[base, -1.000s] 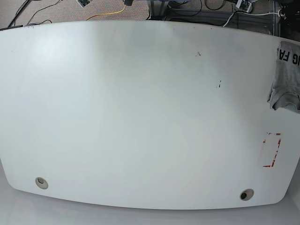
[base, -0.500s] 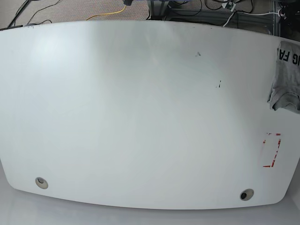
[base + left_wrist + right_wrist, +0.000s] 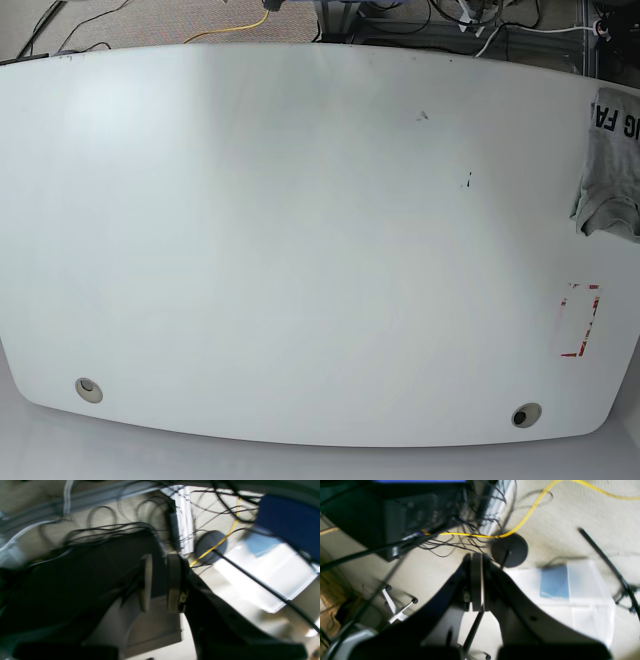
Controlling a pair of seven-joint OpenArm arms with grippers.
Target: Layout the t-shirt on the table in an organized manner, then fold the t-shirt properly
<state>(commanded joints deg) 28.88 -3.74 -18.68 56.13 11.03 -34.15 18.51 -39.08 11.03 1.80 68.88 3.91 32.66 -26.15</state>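
Where the glossy white table (image 3: 300, 240) ends, the heather-grey t-shirt (image 3: 610, 160) is cut off; left gripper (image 3: 160, 582) parted, right gripper (image 3: 477, 582) clenched empty.

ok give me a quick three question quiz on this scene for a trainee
1. True or false: the heather-grey cotton t-shirt with black lettering lies spread flat across the middle of the glossy white table.
2. Which gripper's pads show a gap: left gripper or right gripper?
3. The red tape rectangle outline lies nearest which round hole: A, the one on the base view's left; B, the one on its right?

Key: 1 false; 2 left; 3 B.
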